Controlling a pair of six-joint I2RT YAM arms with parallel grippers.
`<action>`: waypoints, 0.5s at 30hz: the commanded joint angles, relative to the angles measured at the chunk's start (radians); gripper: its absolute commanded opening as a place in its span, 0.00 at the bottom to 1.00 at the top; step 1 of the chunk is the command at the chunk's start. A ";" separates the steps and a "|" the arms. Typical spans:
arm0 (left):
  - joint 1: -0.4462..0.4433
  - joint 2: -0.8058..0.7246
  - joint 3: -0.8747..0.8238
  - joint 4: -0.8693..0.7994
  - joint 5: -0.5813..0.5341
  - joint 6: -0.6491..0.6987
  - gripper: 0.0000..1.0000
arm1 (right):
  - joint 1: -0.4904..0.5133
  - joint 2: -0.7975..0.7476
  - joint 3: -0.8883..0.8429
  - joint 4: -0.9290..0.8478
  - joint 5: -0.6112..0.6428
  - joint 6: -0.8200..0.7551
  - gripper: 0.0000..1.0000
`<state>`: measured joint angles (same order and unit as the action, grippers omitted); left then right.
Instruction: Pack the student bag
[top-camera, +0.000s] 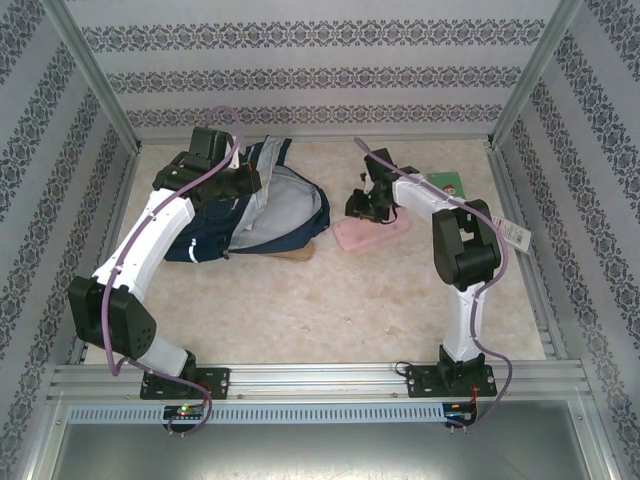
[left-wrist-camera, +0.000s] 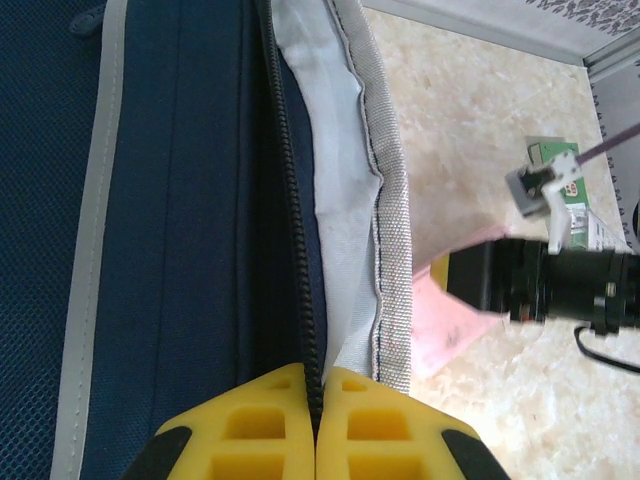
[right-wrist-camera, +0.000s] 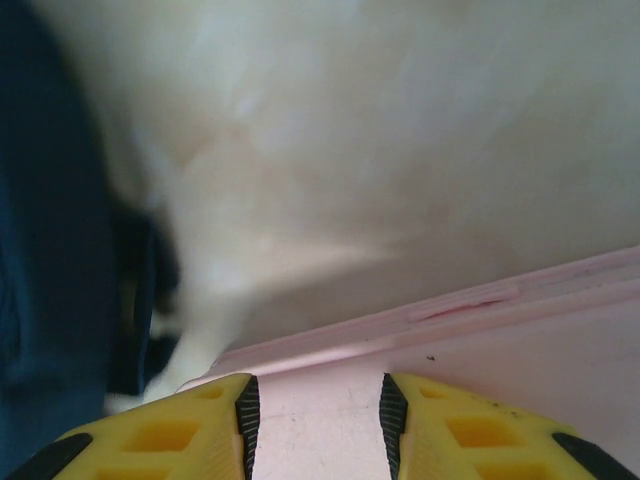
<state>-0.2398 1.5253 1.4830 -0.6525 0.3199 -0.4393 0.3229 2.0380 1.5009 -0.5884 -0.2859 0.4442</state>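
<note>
1. Closest to me, the left gripper (left-wrist-camera: 318, 395) has its yellow jaws pressed tight on the zip-and-lining rim of the student bag (left-wrist-camera: 180, 200). The bag lies at 10 o'clock on the table (top-camera: 330, 310), mouth gaping toward 3 o'clock.
2. The right gripper (right-wrist-camera: 315, 400) stands partly apart with the pink case (right-wrist-camera: 520, 330) under its jaws, not between them.
3. Risk: that rim pinch looks thin. If the fabric slides out, I reckon the mouth sags shut and the case butts the edge.
4. Risk: a hold near one end of the case could let it droop or slip loose on the way over.
5. Risk: both wrists meeting at the mouth may knock together.
6. Count: one bag, one pink case, one green packet (top-camera: 447, 183) at 2 o'clock, two grippers.
</note>
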 joint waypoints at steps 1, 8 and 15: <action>0.016 -0.007 0.009 0.075 0.025 -0.018 0.00 | 0.036 -0.076 -0.078 -0.121 0.040 -0.093 0.42; 0.019 -0.013 -0.012 0.098 0.036 -0.022 0.00 | 0.042 -0.340 -0.237 -0.084 0.179 0.111 0.71; 0.021 -0.009 -0.025 0.129 0.063 -0.034 0.00 | 0.049 -0.459 -0.426 0.005 0.192 0.415 0.87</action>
<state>-0.2333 1.5269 1.4639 -0.6140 0.3561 -0.4530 0.3691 1.5852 1.1481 -0.6220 -0.1272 0.6853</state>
